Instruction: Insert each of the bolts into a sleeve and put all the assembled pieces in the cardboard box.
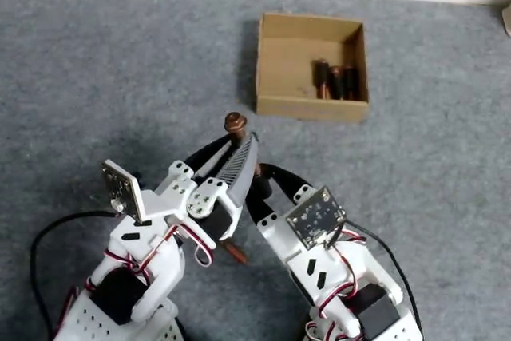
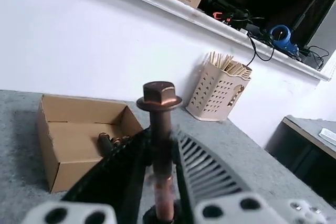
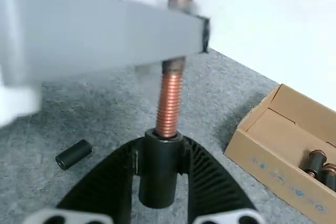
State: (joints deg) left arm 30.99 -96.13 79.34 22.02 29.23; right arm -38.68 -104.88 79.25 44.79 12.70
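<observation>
Left jaws grip bolt [image 2: 160, 135]; right jaws grip sleeve [image 3: 159, 171].

Table [image 1: 96, 61] top is grey short-pile carpet and runs back to a white wall [image 2: 79, 40]. The cardboard box [image 1: 311, 107] sits flat on the carpet, open side up, toward the far side and right of centre. One black sleeve [image 3: 73, 154] lies on its side on the carpet, well apart from the box. A copper bolt [image 1: 236, 252] lies on the carpet between the two arms, partly hidden by one of them. A beige perforated holder [image 2: 216, 96] with wooden sticks stands at the back by the wall, off to the box's right, not touching it.
</observation>
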